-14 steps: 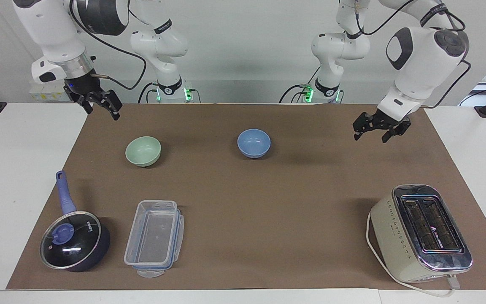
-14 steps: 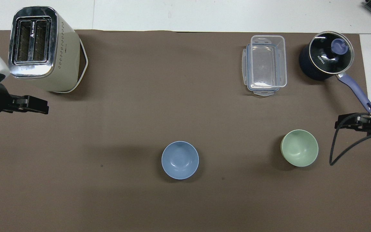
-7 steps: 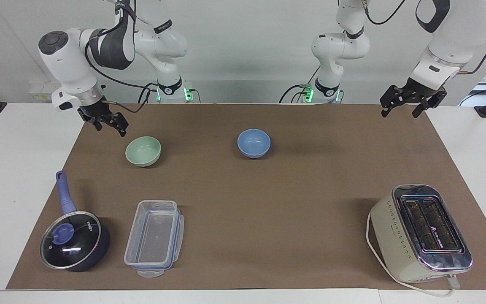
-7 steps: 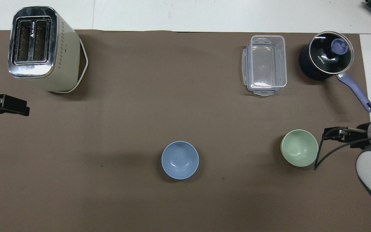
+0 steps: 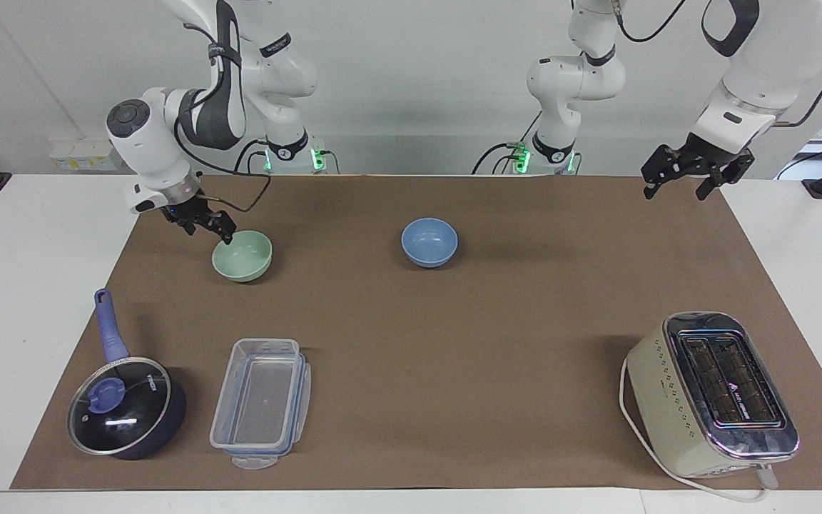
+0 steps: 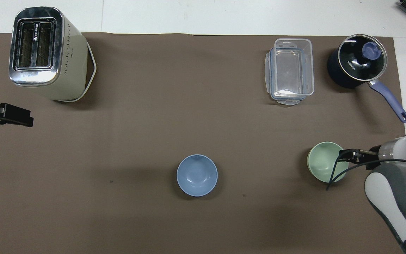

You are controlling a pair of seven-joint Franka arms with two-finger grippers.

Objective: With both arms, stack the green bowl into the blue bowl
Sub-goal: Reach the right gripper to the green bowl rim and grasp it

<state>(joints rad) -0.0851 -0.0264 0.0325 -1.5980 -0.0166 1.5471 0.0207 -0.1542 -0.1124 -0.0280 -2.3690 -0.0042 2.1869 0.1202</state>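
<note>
Right claw at green bowl, contact unclear

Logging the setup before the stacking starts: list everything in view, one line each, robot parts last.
green bowl: 1, mint green, toward the right arm's end, level with the blue bowl.
blue bowl: 1, periwinkle, mid-table.
saucepan: 1, dark blue, glass lid, farther than the green bowl.
container: 1, clear plastic, beside the saucepan.
toaster: 1, cream and chrome, toward the left arm's end.
mat: 1, brown.
right gripper: black, at the green bowl's rim.
left gripper: black, open, waiting over the mat's edge.
</note>
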